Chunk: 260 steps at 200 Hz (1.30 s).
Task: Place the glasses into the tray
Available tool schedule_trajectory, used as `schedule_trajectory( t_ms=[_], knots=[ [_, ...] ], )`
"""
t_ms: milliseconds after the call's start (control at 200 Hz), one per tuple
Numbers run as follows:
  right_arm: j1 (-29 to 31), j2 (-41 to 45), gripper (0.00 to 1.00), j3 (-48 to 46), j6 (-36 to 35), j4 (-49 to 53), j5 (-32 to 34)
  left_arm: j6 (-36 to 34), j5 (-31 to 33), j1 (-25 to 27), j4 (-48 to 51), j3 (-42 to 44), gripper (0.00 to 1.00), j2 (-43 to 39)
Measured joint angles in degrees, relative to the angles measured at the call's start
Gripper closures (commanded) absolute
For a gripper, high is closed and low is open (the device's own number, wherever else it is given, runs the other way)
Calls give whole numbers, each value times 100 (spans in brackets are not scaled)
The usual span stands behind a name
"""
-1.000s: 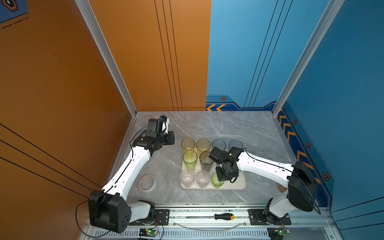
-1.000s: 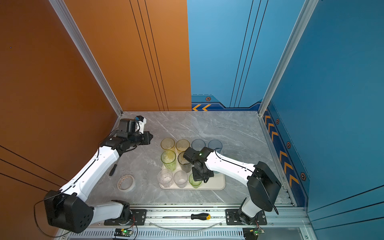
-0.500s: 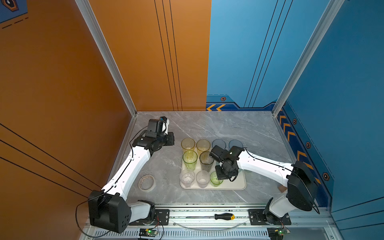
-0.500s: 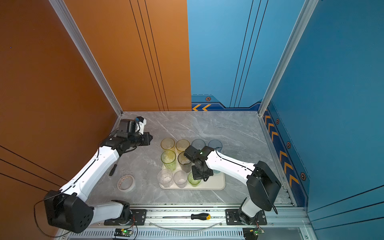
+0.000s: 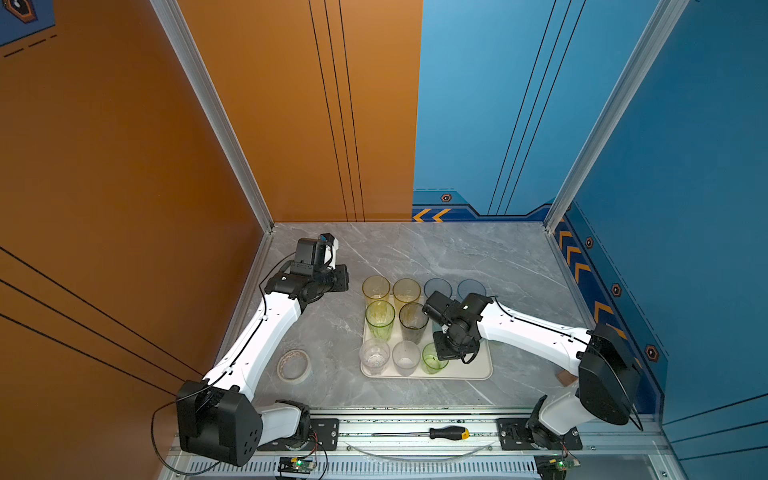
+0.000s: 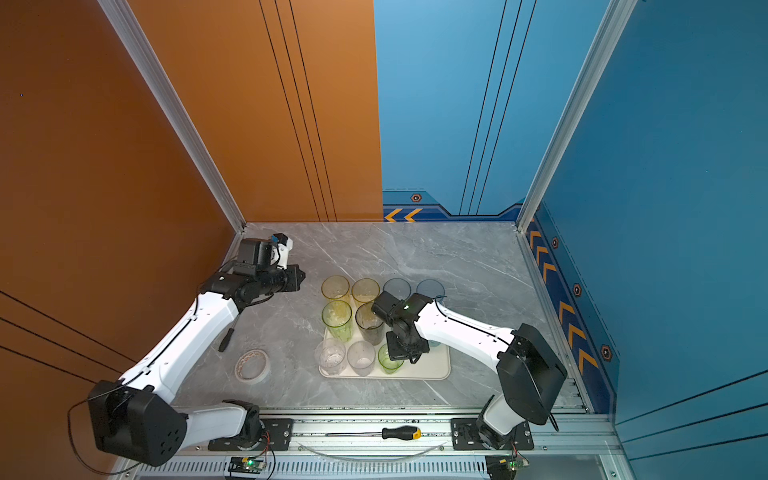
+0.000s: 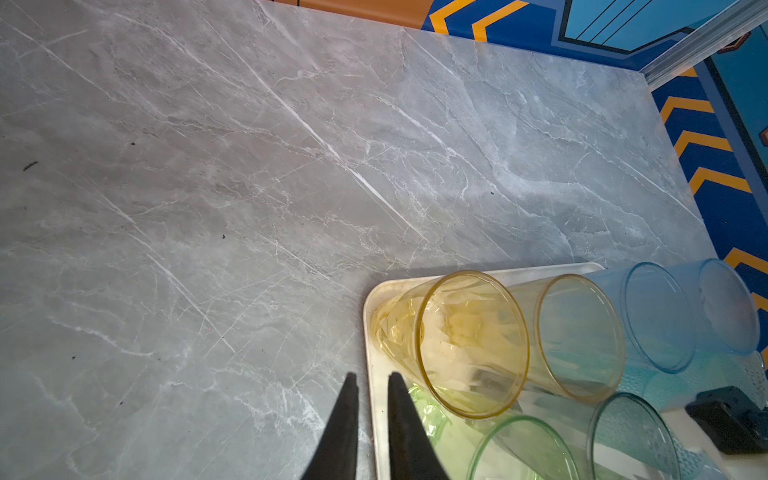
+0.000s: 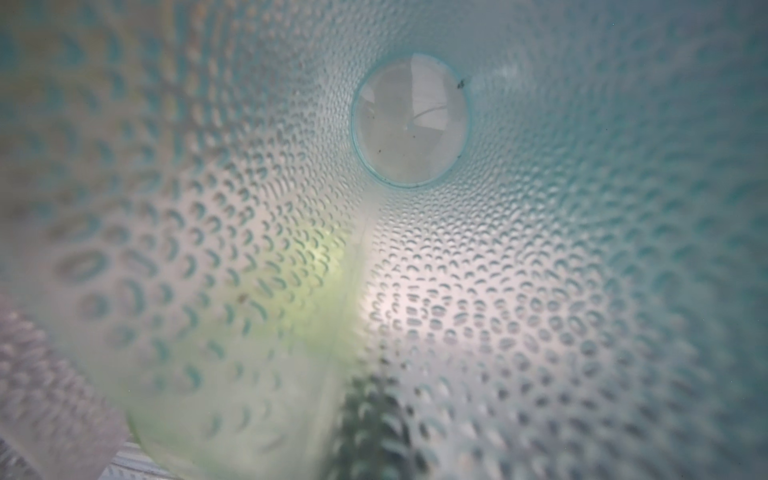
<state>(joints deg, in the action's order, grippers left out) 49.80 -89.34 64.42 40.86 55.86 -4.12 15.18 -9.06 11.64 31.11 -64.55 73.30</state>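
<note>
The large cream-white rectangular tray (image 5: 478, 370) sits on the grey marble-patterned tabletop (image 5: 415, 253), and it is crowded with translucent tumblers. Two tall yellow ones (image 5: 376, 286) and two blue-grey ones (image 5: 471, 286) line its far edge. Closer in stand a yellow-green tall glass (image 5: 380, 318) and a smoky grey one (image 5: 413, 320). Along the near edge are two short clear glasses (image 5: 375, 355) and a short green one (image 5: 432, 359).

The right gripper (image 5: 448, 349) hangs over the tray just behind the short green glass, pointing down. Its wrist camera looks straight into a teal dimpled tumbler (image 8: 409, 120), with a dark blurred finger showing through the wall. The jaws are fully closed, pinching that tumbler's wall. I cannot tell whether its base touches the tray.

The left gripper (image 7: 372, 378) hovers off the tray's far left corner above bare tabletop. Its black fingers (image 7: 340, 428) are nearly together, with a thin slit between them and nothing in it.

A flat roll of pale tape (image 5: 294, 365) lies left of the tray, apart from it.
</note>
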Motion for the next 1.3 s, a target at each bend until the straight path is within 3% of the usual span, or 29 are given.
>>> schedule_trajectory(
  t_ms=[1302],
  knots=[
    [35,-2,93,166,-44,74,-17,0,2,0,0,0,84,0]
  ],
)
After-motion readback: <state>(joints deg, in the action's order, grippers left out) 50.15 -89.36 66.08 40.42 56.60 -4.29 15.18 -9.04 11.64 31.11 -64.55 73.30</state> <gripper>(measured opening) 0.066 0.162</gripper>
